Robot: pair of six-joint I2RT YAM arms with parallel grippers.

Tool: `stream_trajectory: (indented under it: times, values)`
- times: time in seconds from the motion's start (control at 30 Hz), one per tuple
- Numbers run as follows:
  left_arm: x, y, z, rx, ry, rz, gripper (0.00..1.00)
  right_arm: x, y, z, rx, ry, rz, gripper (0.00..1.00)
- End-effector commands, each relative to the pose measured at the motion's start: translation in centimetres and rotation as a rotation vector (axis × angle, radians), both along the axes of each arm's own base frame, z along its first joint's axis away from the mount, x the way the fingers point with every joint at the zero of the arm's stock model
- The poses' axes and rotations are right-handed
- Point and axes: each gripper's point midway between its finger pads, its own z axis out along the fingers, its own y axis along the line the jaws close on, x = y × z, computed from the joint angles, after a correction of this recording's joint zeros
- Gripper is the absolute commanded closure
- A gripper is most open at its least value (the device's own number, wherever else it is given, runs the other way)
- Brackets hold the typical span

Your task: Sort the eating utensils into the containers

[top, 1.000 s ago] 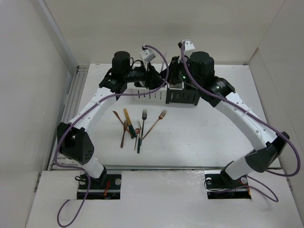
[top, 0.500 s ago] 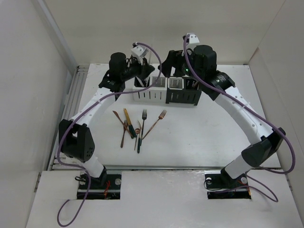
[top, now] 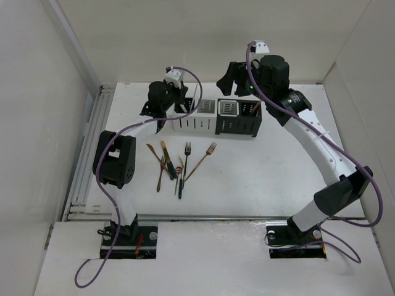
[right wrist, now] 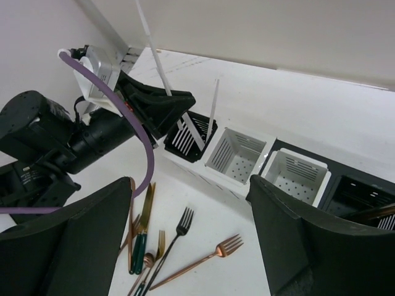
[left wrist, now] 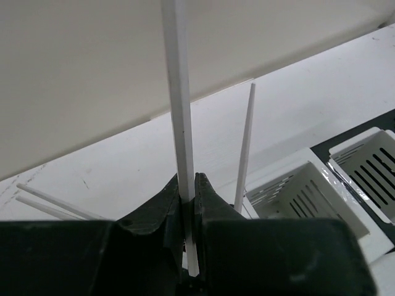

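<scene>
The left hand [left wrist: 187, 185] clamps a white stick [left wrist: 179, 92] at the nine o'clock end of the caddy row [top: 216, 123], while the right hand [right wrist: 188, 240] gapes wide, empty, above the worktop [top: 278, 166].

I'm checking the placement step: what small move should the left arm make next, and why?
Probably ease down and open the jaws. The left gripper is clamped on a thin white stick, tilted with its lower end at the leftmost slotted compartment, where another white stick already stands.
</scene>
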Motion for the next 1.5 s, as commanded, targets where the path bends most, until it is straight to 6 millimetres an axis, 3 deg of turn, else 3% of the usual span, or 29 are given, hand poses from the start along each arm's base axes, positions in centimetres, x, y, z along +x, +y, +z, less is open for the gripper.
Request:
stream_trajectory:
  times: [0.0,0.2,0.33,0.37,0.63,0.83,0.9,0.93,0.97,1.0,1.03,1.07,1.1,1.13,1.17,1.2,1.23,1.3,1.33,1.4,1.47]
  values:
    - [0.7,0.5,3.6,-0.077,-0.126,0.016,1.00,0.5,-1.3,2.6,-0.005,-0.053,-0.026,0.18]
    - [0.9,0.8,-0.4,-0.066,-0.088,0.040,1.00,1.5,-1.4,2.0,-0.035,-0.037,-0.031,0.18]
    - [0.6,0.8,-2.0,-0.057,-0.059,0.032,0.74,1.5,-1.5,1.8,-0.047,-0.034,-0.028,0.17]
    - [0.5,0.6,-2.0,-0.049,-0.063,0.021,0.57,1.4,-1.5,1.6,-0.060,-0.031,-0.026,0.17]
    - [0.3,0.8,-1.9,-0.049,-0.029,0.032,0.37,1.0,-2.0,1.8,-0.070,-0.036,-0.033,0.17]
    - [0.4,2.7,3.1,-0.038,-0.047,0.135,0.28,0.1,-3.7,0.7,-0.130,-0.007,-0.128,0.17]
    - [0.1,4.4,6.9,-0.035,-0.102,0.216,0.25,-0.8,-3.5,0.5,-0.125,-0.012,-0.108,0.17]
    - [-0.2,5.0,7.6,-0.022,-0.108,0.240,0.22,-1.0,-3.5,-0.5,-0.118,0.000,-0.111,0.17]
    - [-1.1,5.8,9.7,0.012,-0.134,0.256,0.21,-1.8,-3.9,0.1,-0.092,-0.014,-0.116,0.17]
    - [-2.0,5.5,10.4,0.046,-0.140,0.243,0.21,-2.2,-4.1,0.0,-0.088,-0.021,-0.116,0.16]
    - [-3.0,4.9,11.2,0.083,-0.144,0.224,0.19,-2.6,-4.1,-1.6,-0.089,0.011,-0.109,0.16]
    - [-4.2,4.1,11.0,0.138,-0.129,0.165,0.18,-3.4,-4.5,-1.3,-0.083,0.002,-0.110,0.00]
    - [-7.0,2.9,9.6,0.217,-0.050,0.070,0.18,-3.8,-4.7,-1.5,-0.086,0.006,-0.109,0.00]
    - [-9.4,0.8,8.7,0.298,-0.056,-0.137,0.18,-4.0,-4.8,-1.9,-0.089,0.011,-0.109,0.00]
    - [-14.1,-1.5,5.7,0.379,0.022,-0.379,0.16,-4.8,-4.9,-2.6,-0.086,0.031,-0.095,0.00]
    - [-15.2,-1.1,3.9,0.396,0.110,-0.397,0.16,-4.9,-5.6,-3.0,-0.093,0.045,-0.108,0.00]
    - [-18.0,-2.9,2.3,0.405,0.154,-0.534,0.15,-5.3,-5.5,-3.2,-0.087,0.052,-0.085,0.00]
    - [-21.2,-4.2,-0.6,0.446,0.262,-0.631,0.15,-5.8,-6.9,-3.9,-0.100,0.085,-0.104,0.00]
    - [-23.5,-5.1,-3.9,0.489,0.389,-0.692,0.15,-6.0,-7.4,-3.9,-0.095,0.095,-0.115,0.00]
    - [-24.8,-5.9,-5.9,0.515,0.483,-0.728,0.15,-6.2,-8.6,-4.4,-0.091,0.112,-0.145,0.00]
    - [-24.7,-6.7,-7.8,0.535,0.526,-0.716,0.15,-7.0,-9.5,-3.2,-0.075,0.081,-0.158,0.00]
